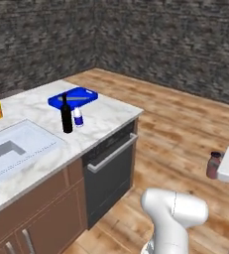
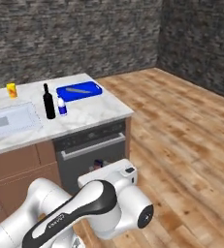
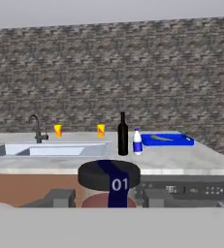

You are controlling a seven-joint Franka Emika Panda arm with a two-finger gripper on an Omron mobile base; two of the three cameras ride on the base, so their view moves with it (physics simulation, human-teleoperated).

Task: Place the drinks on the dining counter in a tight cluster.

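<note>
Gripper (image 3: pixel 107 201) clasps reddish-brown bottle (image 1: pixel 213 165) (black-capped), well apart from dining counter (image 1: pixel 106 116)

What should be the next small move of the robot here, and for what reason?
Probably carry the reddish-brown bottle, held in the gripper, toward the dining counter and set it beside the wine bottle and the white bottle. Those two already stand close together by the blue tray; the third is still off the counter, over the floor.

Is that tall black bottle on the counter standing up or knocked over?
Upright: the black wine bottle stands with its neck straight up on the marble counter, beside the small white bottle.
</note>
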